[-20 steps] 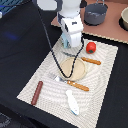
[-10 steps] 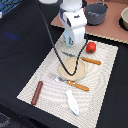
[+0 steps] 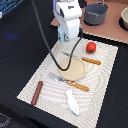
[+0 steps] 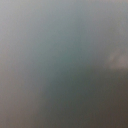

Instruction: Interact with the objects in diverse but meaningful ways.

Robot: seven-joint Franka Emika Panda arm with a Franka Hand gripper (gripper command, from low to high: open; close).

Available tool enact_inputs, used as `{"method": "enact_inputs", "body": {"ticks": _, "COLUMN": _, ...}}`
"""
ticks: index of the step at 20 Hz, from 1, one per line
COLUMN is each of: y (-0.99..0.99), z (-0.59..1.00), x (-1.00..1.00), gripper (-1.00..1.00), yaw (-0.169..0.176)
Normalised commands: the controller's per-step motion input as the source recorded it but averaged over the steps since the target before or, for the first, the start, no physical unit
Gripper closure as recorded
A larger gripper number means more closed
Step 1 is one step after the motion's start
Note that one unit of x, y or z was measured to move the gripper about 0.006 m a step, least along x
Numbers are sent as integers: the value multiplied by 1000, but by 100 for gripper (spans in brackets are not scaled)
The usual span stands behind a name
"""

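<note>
With the gripper (image 3: 64, 39) at the light blue carton-shaped block (image 3: 63, 36), lift straight, clearing the red tomato-like ball (image 3: 91, 47) beside it.

White arm reaching downward, end effector (image 3: 65, 38) raised — jaws perhaps closed, unclear

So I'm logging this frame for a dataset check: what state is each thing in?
Red tomato-like ball: resting on the mat, free.
Dark brown sausage-like stick: lying flat.
White-and-blue fish-like piece: lying flat.
Round tan plate: empty.
Wooden-handled fork: on the mat beside the plate.
Gripper: hidden by the arm, cannot tell.
Wrist view: blurred grey.
</note>
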Motion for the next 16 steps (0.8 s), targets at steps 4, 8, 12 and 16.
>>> {"method": "enact_inputs", "body": {"ticks": 4, "y": -829, "z": 0, "x": -116, "gripper": 100, "yaw": -6}}
{"method": "enact_inputs", "body": {"ticks": 8, "y": -821, "z": -16, "x": -36, "gripper": 100, "yaw": -33}}
{"method": "enact_inputs", "body": {"ticks": 12, "y": -764, "z": -109, "x": -14, "gripper": 100, "yaw": -46}}
{"method": "enact_inputs", "body": {"ticks": 16, "y": -412, "z": -171, "x": -18, "gripper": 100, "yaw": -26}}
